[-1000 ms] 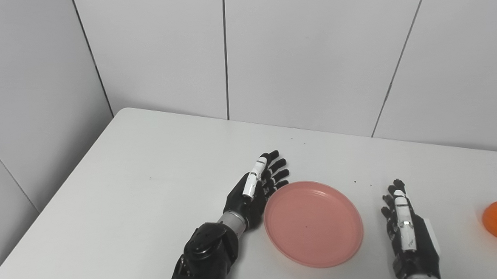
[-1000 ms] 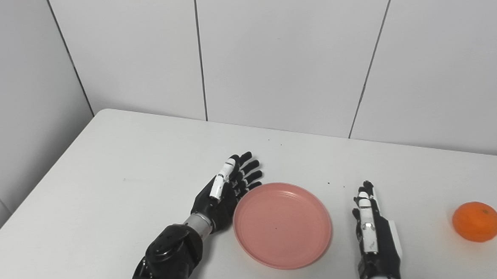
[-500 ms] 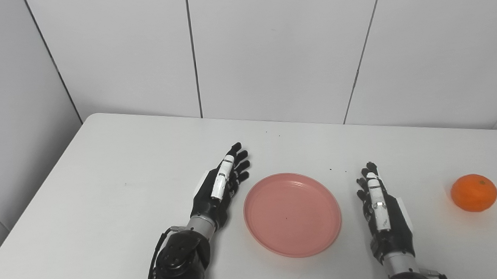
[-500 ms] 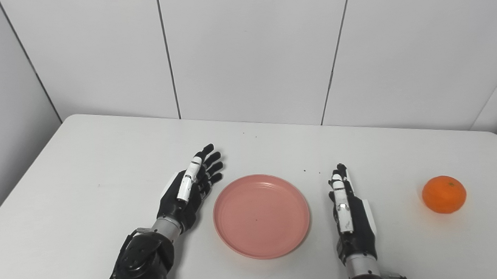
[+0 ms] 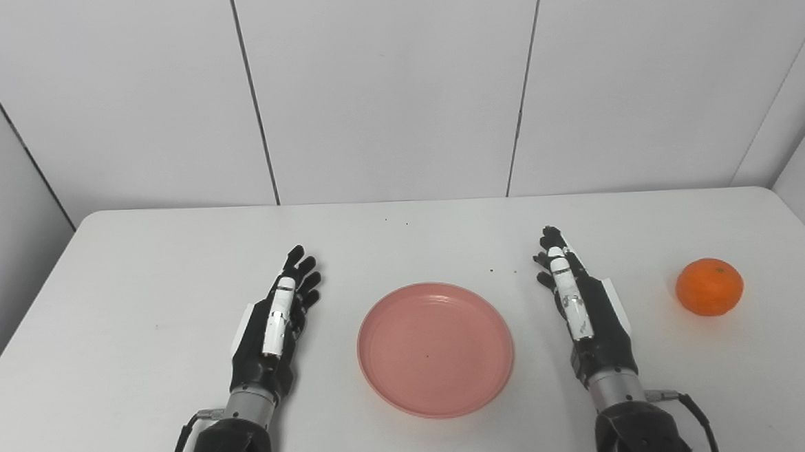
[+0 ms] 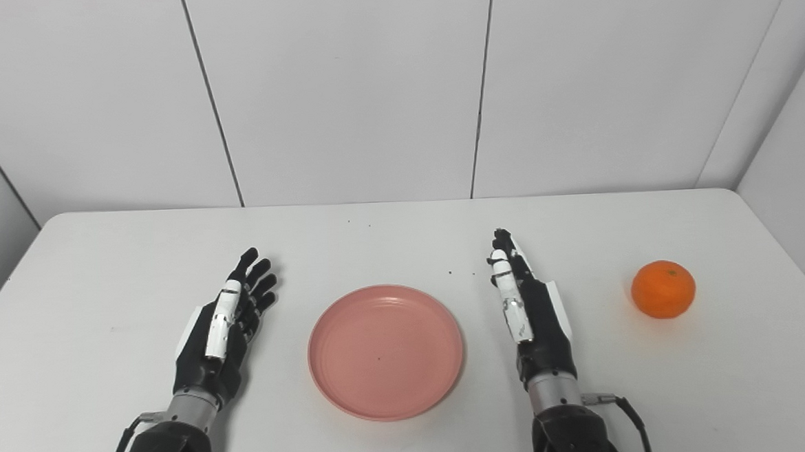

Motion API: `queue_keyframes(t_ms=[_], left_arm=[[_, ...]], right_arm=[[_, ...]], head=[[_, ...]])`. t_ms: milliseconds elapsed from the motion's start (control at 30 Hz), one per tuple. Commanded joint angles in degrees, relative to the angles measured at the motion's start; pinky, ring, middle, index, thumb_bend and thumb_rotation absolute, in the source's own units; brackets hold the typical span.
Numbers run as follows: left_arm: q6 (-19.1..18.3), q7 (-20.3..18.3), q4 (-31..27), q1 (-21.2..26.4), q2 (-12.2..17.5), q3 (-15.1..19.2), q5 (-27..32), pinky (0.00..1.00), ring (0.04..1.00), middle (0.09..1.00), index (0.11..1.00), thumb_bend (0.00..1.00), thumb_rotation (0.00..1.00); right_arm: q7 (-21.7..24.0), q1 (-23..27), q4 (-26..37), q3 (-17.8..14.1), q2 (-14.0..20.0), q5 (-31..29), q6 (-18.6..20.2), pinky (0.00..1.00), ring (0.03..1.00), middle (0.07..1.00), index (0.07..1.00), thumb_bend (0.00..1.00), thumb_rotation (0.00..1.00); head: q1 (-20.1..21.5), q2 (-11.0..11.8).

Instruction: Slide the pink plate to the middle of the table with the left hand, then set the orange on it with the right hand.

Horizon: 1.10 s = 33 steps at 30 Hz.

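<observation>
You are looking down at a white table (image 6: pixel 403 233) set against pale panelled walls. A round pink plate (image 6: pixel 386 351) sits near the middle of the table, close to its front edge, and it holds nothing. To the left of the plate, your left hand (image 6: pixel 223 330) lies with its fingers straight and spread, pointing away from you, apart from the plate's rim. To the right of the plate, your right hand (image 6: pixel 528 314) is turned on edge, fingers straight and together, also clear of the rim. Both hands hold nothing. An orange (image 6: pixel 663 289) sits on the table well to the right, beyond the right hand and apart from it.
</observation>
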<state>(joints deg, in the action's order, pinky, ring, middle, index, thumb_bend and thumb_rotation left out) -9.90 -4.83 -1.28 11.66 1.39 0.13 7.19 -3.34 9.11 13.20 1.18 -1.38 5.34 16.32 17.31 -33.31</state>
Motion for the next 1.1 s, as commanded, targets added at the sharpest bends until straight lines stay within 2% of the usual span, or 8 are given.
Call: queue_keyframes(t_ms=[0,133,333,500,600,667,800,1067], left_arm=[[3.2,-0.4,0.1,0.3,0.5,0.4,-0.1,0.94,0.939,0.948,0.930,0.39,1.00],[6.1,-1.2,3.3,1.1,1.1,1.0,0.5,0.92,0.933,0.947,0.930,0.40,1.00],[8.8,-2.5,6.4,1.6,2.0,1.5,1.3,0.93,0.936,0.950,0.935,0.38,1.00],[8.7,-3.5,7.7,1.9,2.3,1.9,2.5,0.94,0.942,0.955,0.941,0.36,1.00],[8.7,-3.6,8.0,2.0,2.4,2.0,2.9,0.94,0.943,0.955,0.942,0.36,1.00],[8.5,-3.8,8.5,2.1,2.6,2.1,3.3,0.95,0.943,0.953,0.941,0.34,1.00],[8.0,-4.1,9.1,2.3,2.9,2.2,3.5,0.96,0.951,0.957,0.944,0.32,1.00],[7.2,-4.3,9.4,2.6,2.8,2.7,3.9,0.98,0.962,0.964,0.949,0.33,1.00]], right_arm=[[0.1,2.6,3.7,0.3,2.2,3.1,0.2,0.85,0.893,0.902,0.889,0.35,1.00],[-0.7,3.8,6.4,-0.2,3.0,5.9,1.9,0.82,0.863,0.871,0.875,0.47,0.97],[-0.8,4.8,8.9,-0.3,4.9,11.4,1.7,0.77,0.826,0.842,0.844,0.45,0.84],[-1.0,6.0,11.5,-0.4,9.0,21.4,3.2,0.73,0.792,0.811,0.812,0.57,0.86],[-0.6,6.1,12.2,-0.5,10.8,25.0,3.3,0.73,0.788,0.807,0.809,0.58,0.87],[-0.6,5.9,12.9,-1.5,12.6,27.5,3.4,0.72,0.793,0.810,0.812,0.69,0.69],[-0.5,5.3,13.4,-3.0,14.5,30.3,3.2,0.74,0.810,0.834,0.837,0.80,0.47],[1.0,4.4,13.8,-5.3,19.3,36.9,3.7,0.77,0.854,0.882,0.882,0.85,0.45]], head=[[1.6,0.4],[4.9,1.4],[7.7,2.2],[11.1,3.3],[12.7,4.0],[13.8,4.4],[15.3,5.0],[17.2,6.0]])
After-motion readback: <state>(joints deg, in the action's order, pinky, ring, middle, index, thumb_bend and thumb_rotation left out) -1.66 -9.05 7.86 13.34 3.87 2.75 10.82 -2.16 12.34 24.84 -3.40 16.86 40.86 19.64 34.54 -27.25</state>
